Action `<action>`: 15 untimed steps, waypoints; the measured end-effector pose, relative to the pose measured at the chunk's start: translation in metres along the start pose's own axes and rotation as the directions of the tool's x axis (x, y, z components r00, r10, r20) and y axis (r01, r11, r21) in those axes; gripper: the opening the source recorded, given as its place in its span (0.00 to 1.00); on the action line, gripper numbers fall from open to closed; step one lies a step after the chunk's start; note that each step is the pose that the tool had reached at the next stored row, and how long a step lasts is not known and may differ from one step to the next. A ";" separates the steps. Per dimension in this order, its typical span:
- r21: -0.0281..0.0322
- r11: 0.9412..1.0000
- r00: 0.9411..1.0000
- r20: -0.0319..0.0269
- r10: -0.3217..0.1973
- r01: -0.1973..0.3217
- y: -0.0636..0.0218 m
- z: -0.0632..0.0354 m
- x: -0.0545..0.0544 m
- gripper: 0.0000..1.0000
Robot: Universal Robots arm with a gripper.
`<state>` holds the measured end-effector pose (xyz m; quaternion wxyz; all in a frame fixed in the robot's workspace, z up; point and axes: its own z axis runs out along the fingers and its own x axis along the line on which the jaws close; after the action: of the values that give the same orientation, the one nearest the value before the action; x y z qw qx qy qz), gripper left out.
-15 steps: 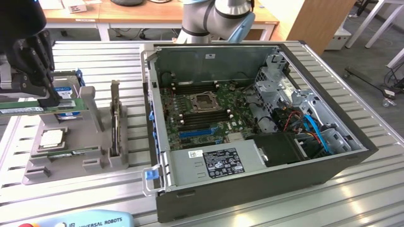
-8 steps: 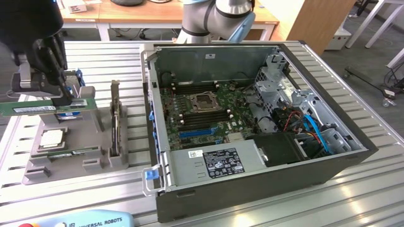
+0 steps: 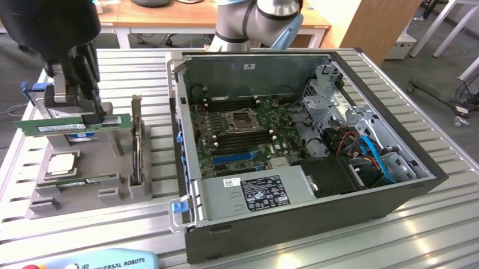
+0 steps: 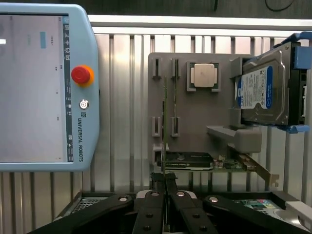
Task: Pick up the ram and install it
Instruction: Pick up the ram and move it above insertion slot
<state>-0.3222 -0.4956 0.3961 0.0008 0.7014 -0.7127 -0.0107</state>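
One stick, the ram [image 3: 71,124], sits pinched in your claw [image 3: 93,117] at the exterior view's upper left, above the grey holder [image 3: 75,193] on the counter [image 3: 419,224]. You have the claw nearly closed across the board's thin faces. That keeps its long edge level, which likely suits the memory slots [image 3: 224,105] inside the open case [image 3: 299,224].
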 end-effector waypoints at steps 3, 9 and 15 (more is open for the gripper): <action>0.000 1.000 1.000 0.000 -0.001 0.001 -0.0092 -0.0002 0.000 0.12; 0.000 1.000 1.000 0.000 -0.002 0.002 -0.0297 -0.0005 0.000 0.12; 0.000 1.000 1.000 0.000 -0.004 0.004 -0.0524 -0.0009 -0.001 0.12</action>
<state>-0.2698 -0.4956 0.3962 0.0009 0.7027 -0.7114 -0.0107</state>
